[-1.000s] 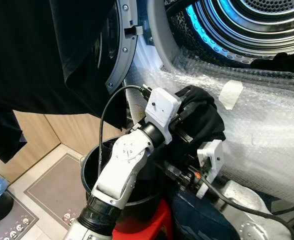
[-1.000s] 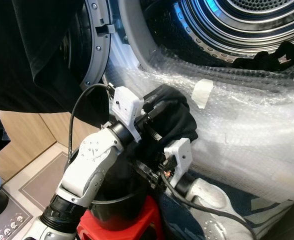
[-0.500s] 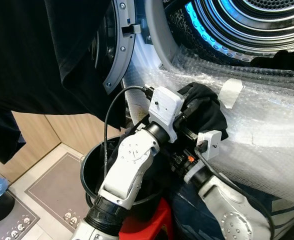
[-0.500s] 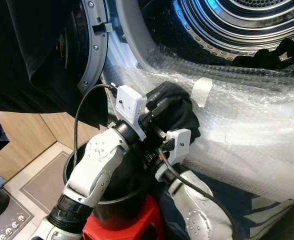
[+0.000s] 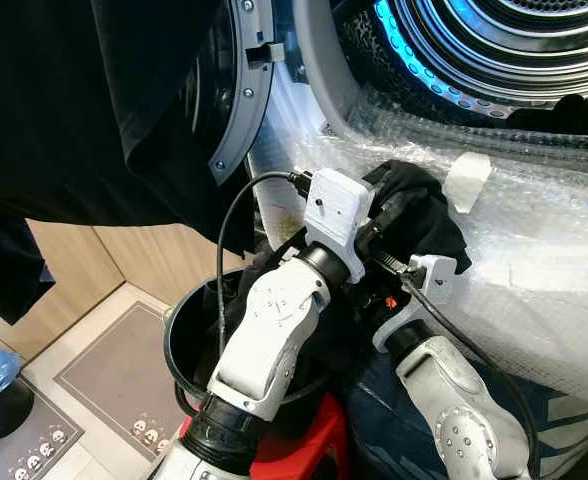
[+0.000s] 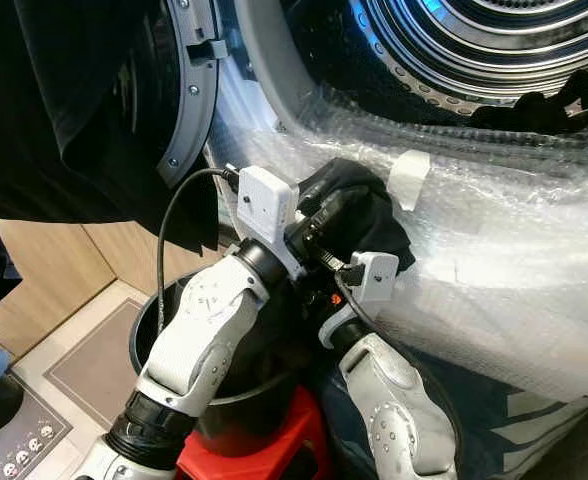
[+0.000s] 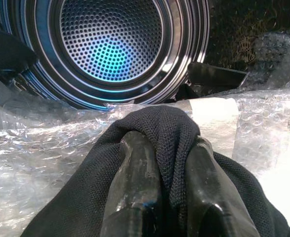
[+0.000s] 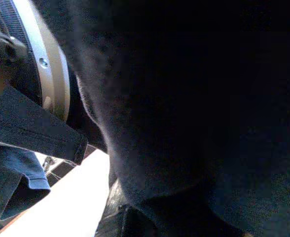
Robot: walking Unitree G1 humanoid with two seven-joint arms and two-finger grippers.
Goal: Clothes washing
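My left gripper point(image 5: 399, 212) is shut on a black garment point(image 5: 429, 215) and holds it up against the bubble-wrapped front point(image 5: 534, 270) of the washing machine, just below the open drum point(image 5: 494, 50). In the left wrist view the cloth point(image 7: 169, 133) is draped over both black fingers point(image 7: 135, 187), with the lit drum point(image 7: 110, 49) straight beyond. My right gripper point(image 5: 389, 300) is pushed in under the same garment from below, and its wrist view shows dark cloth point(image 8: 184, 98) close up. Another black garment point(image 5: 564, 115) lies on the drum's lip.
The open machine door point(image 5: 239, 100) on the left has dark clothing point(image 5: 94, 100) hanging over it. A black bucket point(image 5: 189, 340) stands on a red stool point(image 5: 314, 450) under my arms. Blue denim point(image 5: 384, 410) lies beside it. A grey mat point(image 5: 94, 380) covers the floor at lower left.
My right arm has shifted and turned under the black garment. The left gripper still holds the garment in about the same place.
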